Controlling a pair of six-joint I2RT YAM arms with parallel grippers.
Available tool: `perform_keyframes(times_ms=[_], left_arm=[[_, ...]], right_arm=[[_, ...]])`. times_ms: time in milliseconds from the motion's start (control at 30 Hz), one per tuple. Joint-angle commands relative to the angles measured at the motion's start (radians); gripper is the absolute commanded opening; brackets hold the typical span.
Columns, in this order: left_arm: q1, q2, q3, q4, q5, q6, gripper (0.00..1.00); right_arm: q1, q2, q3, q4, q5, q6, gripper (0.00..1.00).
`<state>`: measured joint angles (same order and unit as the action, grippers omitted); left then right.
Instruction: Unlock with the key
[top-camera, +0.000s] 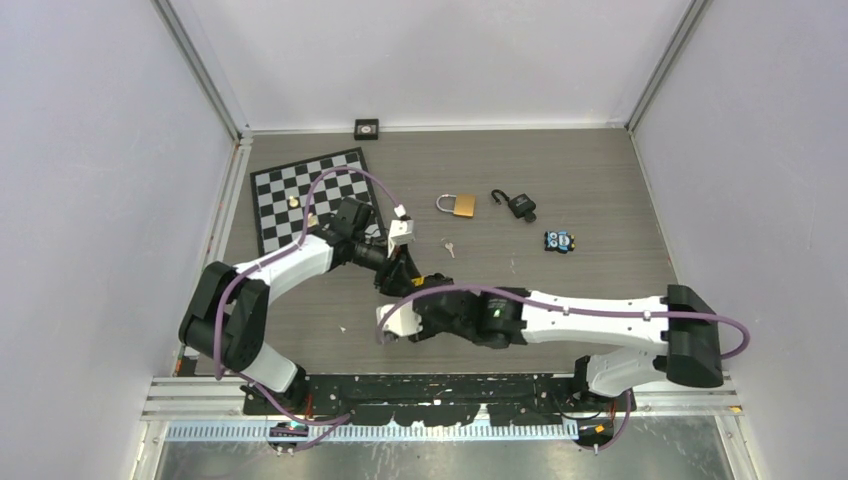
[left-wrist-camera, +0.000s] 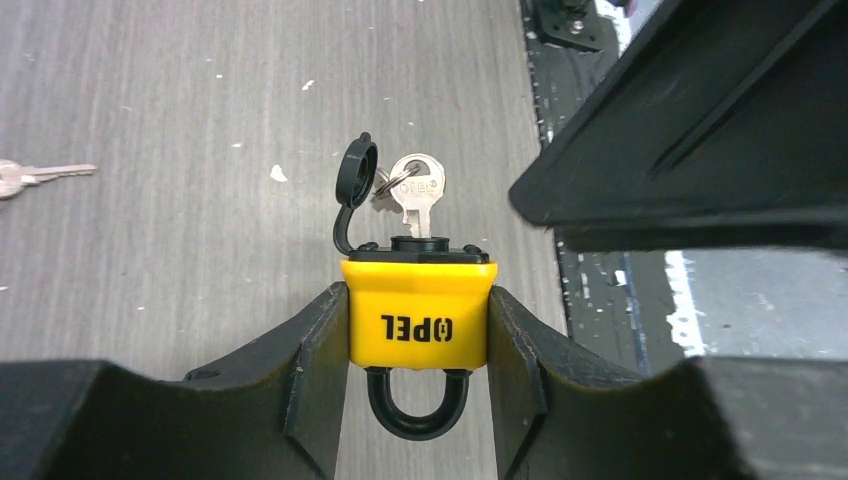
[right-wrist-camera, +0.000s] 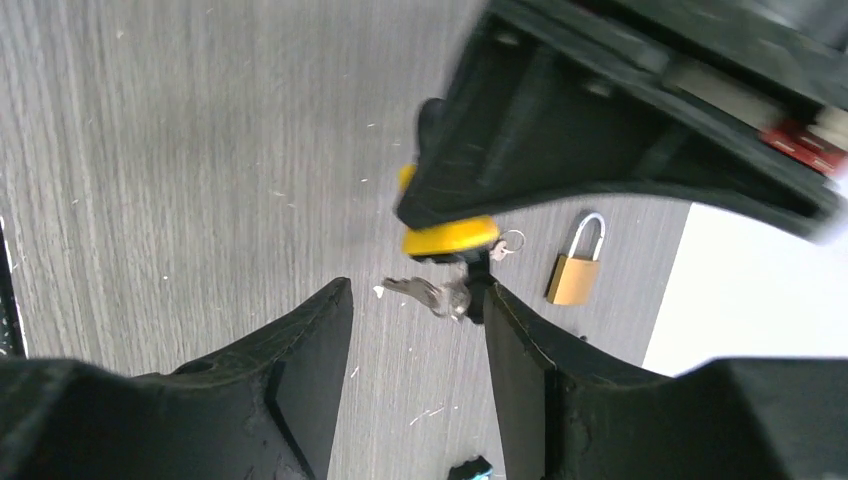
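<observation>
Left hand (left-wrist-camera: 416, 305) is grasping padlock (left-wrist-camera: 440, 285); its key (left-wrist-camera: 415, 190) is pointing straight ahead, just before the released right hand (right-wrist-camera: 415, 292).

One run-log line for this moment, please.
left tool: clamped on yellow padlock | key: in keyhole | dust cap: flipped open | right tool: open, near key

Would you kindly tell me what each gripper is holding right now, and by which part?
The left gripper clamps the yellow padlock by the two sides of its body. The right gripper stands open and holds nothing.
</observation>
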<state>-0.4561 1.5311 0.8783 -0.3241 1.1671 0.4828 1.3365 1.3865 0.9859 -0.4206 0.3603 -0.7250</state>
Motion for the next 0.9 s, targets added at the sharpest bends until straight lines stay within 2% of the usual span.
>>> perform_keyframes(times_ms=[0,200,333,533,667,767,867], left_arm=[[-0.001,-0.075,0.019,0.082,-0.063,0.075,0.0],[-0.001,-0.095,0.064,0.01,-0.13,0.226,0.0],[-0.001,-0.118,0.059,0.039,-0.158,0.305,0.0],[-0.007,-0.186,-0.065,0.295,-0.192,0.301,0.0],[-0.014,-0.227,-0.157,0.491,-0.234,0.231,0.0],[-0.023,-0.257,-0.222,0.576,-0.274,0.22,0.0],[-0.035,-0.279,-0.262,0.64,-0.303,0.19,0.0]], right_arm=[[-0.101,-0.11,0.105,-0.016,-0.153,0.115,0.56],[-0.297,-0.187,0.164,-0.08,-0.382,0.265,0.56],[-0.431,-0.2,0.158,-0.077,-0.552,0.384,0.54],[-0.681,-0.155,0.104,0.01,-0.865,0.674,0.52],[-0.833,-0.099,0.059,0.118,-1.081,0.865,0.52],[-0.895,-0.064,0.007,0.232,-1.19,0.99,0.52],[-0.905,-0.028,-0.021,0.318,-1.238,1.067,0.51]])
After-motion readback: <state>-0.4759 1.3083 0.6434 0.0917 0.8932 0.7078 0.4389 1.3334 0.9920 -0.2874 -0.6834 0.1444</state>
